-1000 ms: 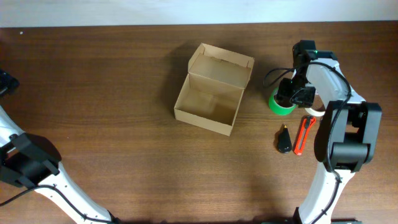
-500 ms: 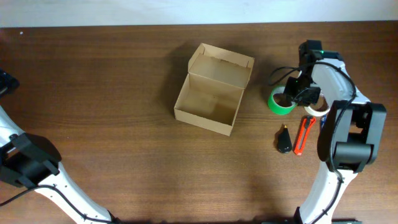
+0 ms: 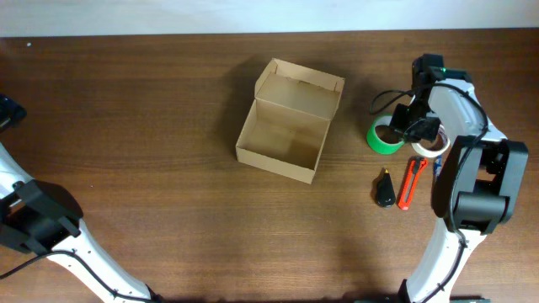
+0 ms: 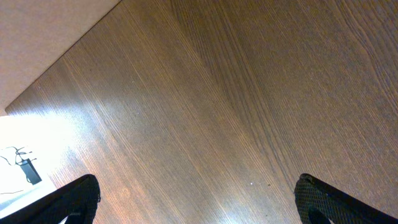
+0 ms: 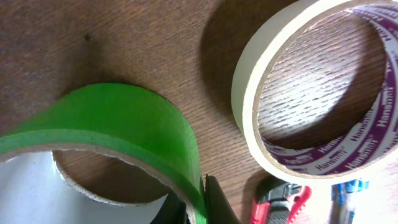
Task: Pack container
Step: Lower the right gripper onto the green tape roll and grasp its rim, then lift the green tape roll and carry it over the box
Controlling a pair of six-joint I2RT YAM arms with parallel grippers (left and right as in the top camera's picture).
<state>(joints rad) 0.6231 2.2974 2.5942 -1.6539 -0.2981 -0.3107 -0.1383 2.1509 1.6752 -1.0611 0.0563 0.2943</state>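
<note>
From my right wrist view I read 1 brand: white "Hansmi…" lettering, repeated round the purple inner core of the cream tape roll (image 5: pixel 245 106); its last letters blur.

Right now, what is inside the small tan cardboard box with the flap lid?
The tan cardboard box shows only its bare floor, nothing packed. Shadow beneath the raised lid hides the back edge.
</note>
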